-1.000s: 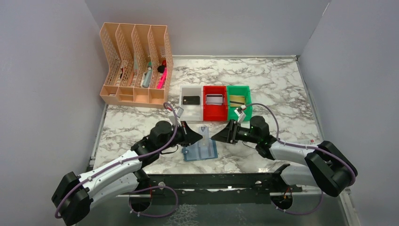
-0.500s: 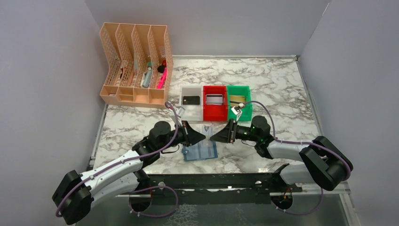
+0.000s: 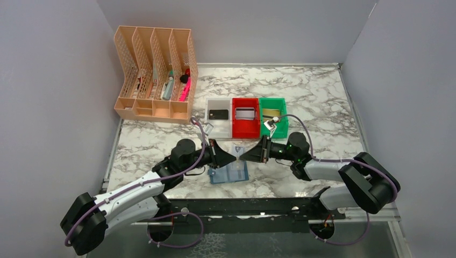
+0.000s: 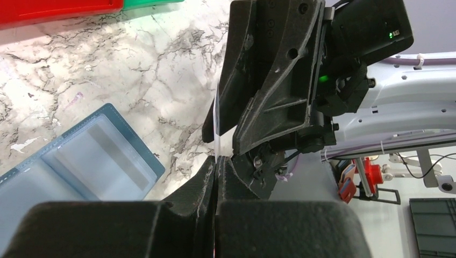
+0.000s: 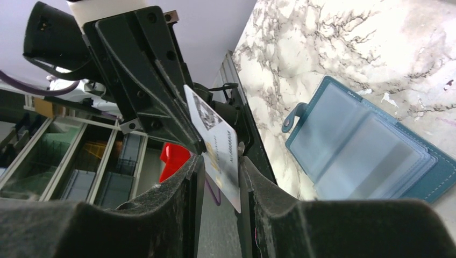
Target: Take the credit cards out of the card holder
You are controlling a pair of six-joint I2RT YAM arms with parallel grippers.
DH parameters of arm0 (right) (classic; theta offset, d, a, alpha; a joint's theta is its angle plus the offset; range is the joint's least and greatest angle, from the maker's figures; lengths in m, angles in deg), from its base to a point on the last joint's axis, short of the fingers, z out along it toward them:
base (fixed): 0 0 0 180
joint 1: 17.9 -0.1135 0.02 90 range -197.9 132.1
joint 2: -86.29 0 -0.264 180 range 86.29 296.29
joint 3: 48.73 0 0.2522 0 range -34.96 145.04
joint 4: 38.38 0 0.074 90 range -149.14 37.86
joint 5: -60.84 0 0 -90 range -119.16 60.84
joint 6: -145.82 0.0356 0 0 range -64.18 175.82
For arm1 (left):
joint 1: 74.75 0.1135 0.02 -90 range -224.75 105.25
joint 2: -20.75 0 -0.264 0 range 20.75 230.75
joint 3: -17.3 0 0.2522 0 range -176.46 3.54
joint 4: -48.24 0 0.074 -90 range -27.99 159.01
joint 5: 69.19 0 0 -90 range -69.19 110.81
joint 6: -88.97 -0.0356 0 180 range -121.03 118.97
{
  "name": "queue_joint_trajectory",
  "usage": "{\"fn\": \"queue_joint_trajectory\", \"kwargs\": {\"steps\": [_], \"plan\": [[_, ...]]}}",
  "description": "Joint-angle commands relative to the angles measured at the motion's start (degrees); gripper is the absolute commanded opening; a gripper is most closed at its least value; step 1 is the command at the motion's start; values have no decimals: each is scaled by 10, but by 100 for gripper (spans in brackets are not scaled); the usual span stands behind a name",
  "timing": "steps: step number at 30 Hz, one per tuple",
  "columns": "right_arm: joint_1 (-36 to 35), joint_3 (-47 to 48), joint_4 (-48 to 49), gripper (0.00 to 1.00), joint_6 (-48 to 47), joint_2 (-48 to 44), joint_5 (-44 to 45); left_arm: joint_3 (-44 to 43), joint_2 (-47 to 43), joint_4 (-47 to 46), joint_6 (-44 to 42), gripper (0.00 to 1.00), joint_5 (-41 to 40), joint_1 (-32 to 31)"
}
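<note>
The blue card holder (image 3: 228, 172) lies open on the table; its clear pockets show in the left wrist view (image 4: 80, 156) and the right wrist view (image 5: 365, 145). My left gripper (image 3: 232, 157) is shut on a pale silver-grey credit card (image 3: 237, 150) and holds it above the holder. That card shows edge-on in the left wrist view (image 4: 216, 129) above my shut left gripper (image 4: 216, 161). My right gripper (image 3: 244, 156) faces the left one. Its jaws (image 5: 220, 161) stand open on either side of the card (image 5: 215, 142), with gaps showing.
Behind the grippers stand a white bin (image 3: 219, 124) with a black card, a red bin (image 3: 245, 126) with a silver card and a green bin (image 3: 272, 124) with a gold card. A peach mesh file rack (image 3: 156, 75) stands at the back left.
My right gripper has moved up and my left gripper slightly right, so their tips now meet. The card held by the left gripper now sits between the right fingers.
</note>
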Motion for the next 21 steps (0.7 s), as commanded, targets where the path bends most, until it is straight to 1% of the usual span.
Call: {"fn": "queue_joint_trajectory", "kwargs": {"steps": [1, 11, 14, 21], "plan": [[2, 0, 59, 34, 12, 7, -31, 14, -10, -40, -5, 0, 19, 2], [2, -10, 89, 33, 25, 14, -43, 22, -16, -58, -2, 0, 23, 3], [2, -11, 95, 30, 27, 16, -47, 29, -28, -68, 5, 0, 24, 6], [2, -14, 101, 30, 30, 21, -55, 30, -34, -67, 9, 0, 22, 8]]}}
